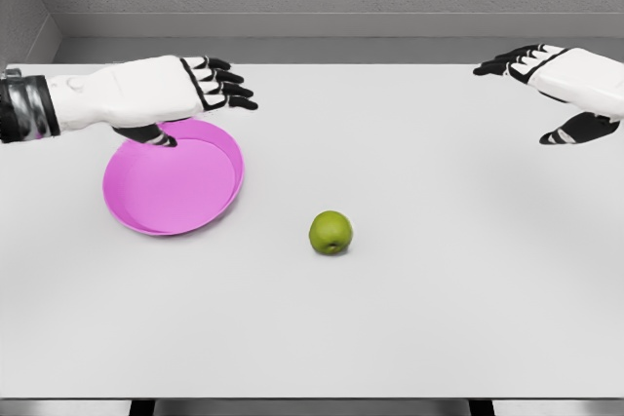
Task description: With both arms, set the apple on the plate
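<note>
Head view: the left hand (185,90) is hovering with fingers spread, holding nothing, directly above the far rim of a pink plate (210,204). The right hand (556,85) is hanging open at the far right. A green apple (331,232) is sitting on the white table (409,319), between the hands and nearer than both.

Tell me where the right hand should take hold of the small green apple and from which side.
Probably from above: the small round green apple sits alone on the white table. Wrap the right hand fingers around its widest middle, coming in from the right, away from the pink plate.
</note>
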Tool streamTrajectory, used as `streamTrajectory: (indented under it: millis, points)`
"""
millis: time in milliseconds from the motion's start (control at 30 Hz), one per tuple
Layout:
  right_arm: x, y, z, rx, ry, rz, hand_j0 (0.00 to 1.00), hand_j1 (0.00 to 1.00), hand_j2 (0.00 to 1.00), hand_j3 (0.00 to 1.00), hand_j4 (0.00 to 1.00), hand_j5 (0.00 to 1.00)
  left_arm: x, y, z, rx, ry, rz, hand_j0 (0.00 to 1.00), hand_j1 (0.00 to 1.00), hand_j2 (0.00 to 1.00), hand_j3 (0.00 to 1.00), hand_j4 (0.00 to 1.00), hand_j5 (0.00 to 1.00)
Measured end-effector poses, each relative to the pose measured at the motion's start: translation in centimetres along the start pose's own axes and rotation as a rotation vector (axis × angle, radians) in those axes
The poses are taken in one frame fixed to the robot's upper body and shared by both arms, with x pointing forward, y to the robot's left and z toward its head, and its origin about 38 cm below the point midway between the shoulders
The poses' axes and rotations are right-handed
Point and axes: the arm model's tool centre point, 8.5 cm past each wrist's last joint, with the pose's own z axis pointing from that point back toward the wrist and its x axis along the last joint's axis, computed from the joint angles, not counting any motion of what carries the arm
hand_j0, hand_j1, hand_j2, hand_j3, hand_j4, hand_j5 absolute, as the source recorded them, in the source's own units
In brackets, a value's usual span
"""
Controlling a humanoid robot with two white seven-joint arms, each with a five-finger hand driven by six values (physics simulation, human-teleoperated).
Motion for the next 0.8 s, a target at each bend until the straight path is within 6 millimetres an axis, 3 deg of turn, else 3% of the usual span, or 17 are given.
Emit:
streamTrajectory:
  millis: [100, 167, 433, 633, 800]
  points:
    - [0.0, 0.0, 0.0, -0.003, -0.002, 0.000, 1.00, 1.00, 1.00, 1.00, 1.00, 1.00, 2.8, 1.2, -3.9, -0.032, -0.118, -0.094, 1.00, 1.00, 1.00, 1.00, 1.00, 1.00]
    - [0.1, -0.3, -0.1, -0.010, -0.004, 0.004, 1.00, 1.00, 1.00, 1.00, 1.00, 1.00, 4.6, 0.4, -5.9, -0.067, -0.187, -0.113, 1.00, 1.00, 1.00, 1.00, 1.00, 1.00]
    - [0.4, 0.1, -0.5, -0.013, -0.014, -0.010, 1.00, 1.00, 1.00, 1.00, 1.00, 1.00, 9.3, -1.1, -10.7, -0.145, -0.380, -0.123, 1.00, 1.00, 1.00, 1.00, 1.00, 1.00]
    - [0.2, -0.2, -0.5, -0.022, -0.009, -0.012, 1.00, 1.00, 1.00, 1.00, 1.00, 1.00, 10.2, -2.4, -12.6, -0.185, -0.423, -0.104, 1.00, 1.00, 1.00, 1.00, 1.00, 1.00]
    - [0.2, -0.1, -0.6, -0.024, -0.011, -0.017, 1.00, 1.00, 1.00, 1.00, 1.00, 1.00, 9.7, -3.4, -13.5, -0.221, -0.405, -0.118, 1.00, 1.00, 1.00, 1.00, 1.00, 1.00]
